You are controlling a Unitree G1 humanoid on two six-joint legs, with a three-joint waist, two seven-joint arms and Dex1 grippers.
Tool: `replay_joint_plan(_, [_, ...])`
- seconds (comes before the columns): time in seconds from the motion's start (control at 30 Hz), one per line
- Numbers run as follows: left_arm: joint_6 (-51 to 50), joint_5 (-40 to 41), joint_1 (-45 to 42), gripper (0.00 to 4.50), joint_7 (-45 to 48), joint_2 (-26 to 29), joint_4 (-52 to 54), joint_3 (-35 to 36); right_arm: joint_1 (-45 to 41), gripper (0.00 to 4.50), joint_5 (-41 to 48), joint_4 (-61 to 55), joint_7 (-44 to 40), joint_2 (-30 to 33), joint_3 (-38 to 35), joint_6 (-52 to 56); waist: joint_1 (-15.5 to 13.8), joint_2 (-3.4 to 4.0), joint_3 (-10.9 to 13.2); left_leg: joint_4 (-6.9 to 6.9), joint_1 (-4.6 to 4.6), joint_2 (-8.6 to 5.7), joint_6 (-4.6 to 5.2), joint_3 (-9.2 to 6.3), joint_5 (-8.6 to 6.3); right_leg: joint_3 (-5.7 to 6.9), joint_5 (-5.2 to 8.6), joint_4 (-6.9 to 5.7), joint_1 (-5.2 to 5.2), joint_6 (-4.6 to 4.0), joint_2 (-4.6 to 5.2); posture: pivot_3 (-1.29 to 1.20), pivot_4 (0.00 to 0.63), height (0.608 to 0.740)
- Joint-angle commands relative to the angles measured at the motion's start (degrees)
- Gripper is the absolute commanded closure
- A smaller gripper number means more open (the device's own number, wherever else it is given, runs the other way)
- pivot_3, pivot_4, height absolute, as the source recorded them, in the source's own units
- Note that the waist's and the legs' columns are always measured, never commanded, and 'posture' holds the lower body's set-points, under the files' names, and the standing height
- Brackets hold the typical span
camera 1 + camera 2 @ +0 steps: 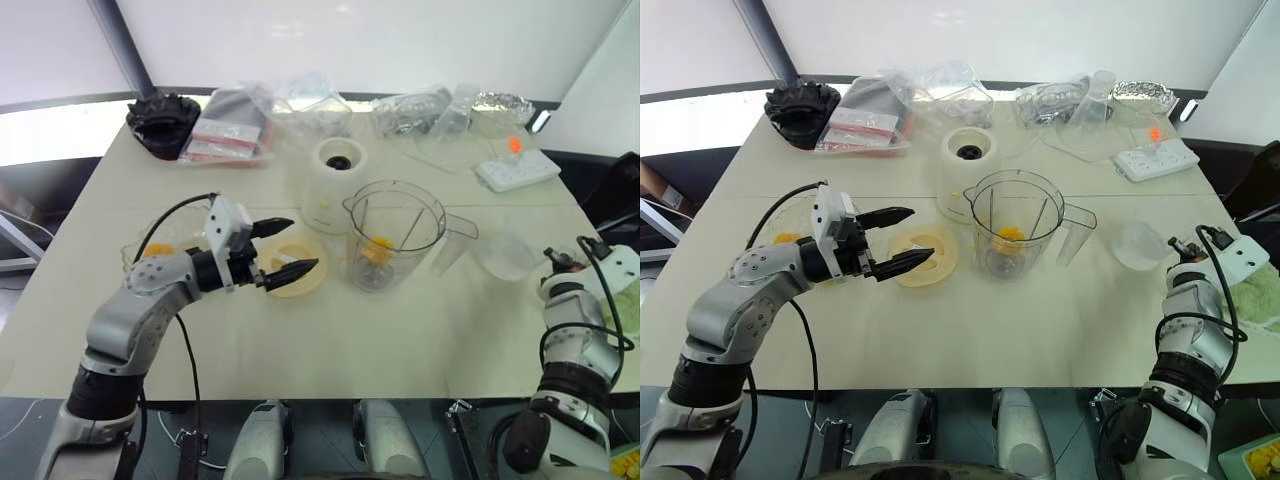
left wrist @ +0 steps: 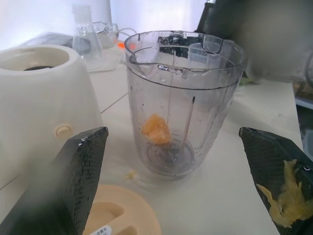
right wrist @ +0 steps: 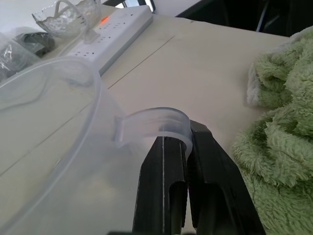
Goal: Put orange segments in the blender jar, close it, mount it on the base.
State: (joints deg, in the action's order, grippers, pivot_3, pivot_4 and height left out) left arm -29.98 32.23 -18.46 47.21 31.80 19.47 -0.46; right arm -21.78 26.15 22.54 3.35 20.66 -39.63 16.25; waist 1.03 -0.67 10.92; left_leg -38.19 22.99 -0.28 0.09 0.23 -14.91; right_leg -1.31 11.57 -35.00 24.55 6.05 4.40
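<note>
The blender jar (image 1: 393,235) stands upright and uncovered at the table's middle, with one orange segment (image 1: 378,248) at its bottom by the blade. More orange segments (image 1: 156,249) lie in a shallow clear dish at the left. The cream base (image 1: 335,180) stands just behind the jar. My left gripper (image 1: 304,244) is open and level, pointing at the jar over the flat cream lid (image 1: 297,278); orange pulp (image 2: 283,196) sticks to one pad. My right gripper (image 3: 183,142) is shut at the table's right edge, its tips pinching the tab of a small clear cup (image 1: 508,256).
A white power strip (image 1: 518,170), a glass bowl (image 1: 500,105), plastic bags (image 1: 300,100) and a black object (image 1: 162,122) line the table's far side. A green towel (image 3: 283,147) lies beside the right gripper, on the table's right edge.
</note>
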Motion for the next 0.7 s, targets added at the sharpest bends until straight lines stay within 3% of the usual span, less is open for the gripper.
replay_joint_plan(0.03, [0.35,-0.12,0.19,0.00,-0.06,0.40,2.50,0.12,1.84,4.01,-0.20,-1.08,-0.04,-0.72,1.25,0.08,0.03,-0.01,0.00,0.00,-0.03,0.01,0.00,0.00,0.00,0.00,0.00,0.00,-0.03,0.00,0.00,0.00,0.150,0.740])
replay_joint_plan(0.1, [0.49,-0.27,0.16,0.00,-0.18,0.20,2.47,-0.10,2.16,3.55,-0.05,-1.38,0.13,-0.72,1.61,0.03,0.04,-0.01,0.00,0.00,-0.06,0.01,0.00,0.00,0.00,0.00,0.00,0.00,-0.05,0.00,0.00,0.00,0.150,0.740])
replay_joint_plan(0.3, [0.39,-0.13,0.45,0.00,-0.36,0.05,2.57,-0.05,3.44,0.46,-0.91,-2.12,0.31,-0.06,2.80,0.03,0.48,0.01,0.00,0.01,-0.16,0.01,0.00,-0.01,0.00,-0.12,-0.01,0.00,-0.05,-0.01,0.00,0.00,0.150,0.740])
replay_joint_plan(0.5, [0.61,-0.17,0.99,0.00,-0.30,0.10,2.72,0.05,8.33,0.46,0.05,-9.19,-0.88,-0.47,3.66,2.56,1.02,0.01,0.00,0.05,-0.17,0.02,0.00,-0.05,0.00,-0.11,0.00,-0.02,-0.06,0.00,-0.01,0.00,0.150,0.740])
replay_joint_plan(0.7, [1.03,-0.87,0.47,0.00,0.90,1.29,1.13,0.22,20.78,0.46,3.59,-30.08,-4.26,0.30,5.83,11.62,0.91,0.02,-0.01,0.06,-0.15,0.07,0.00,-0.14,0.00,-0.11,0.03,-0.01,-0.05,0.02,0.01,0.00,0.150,0.740])
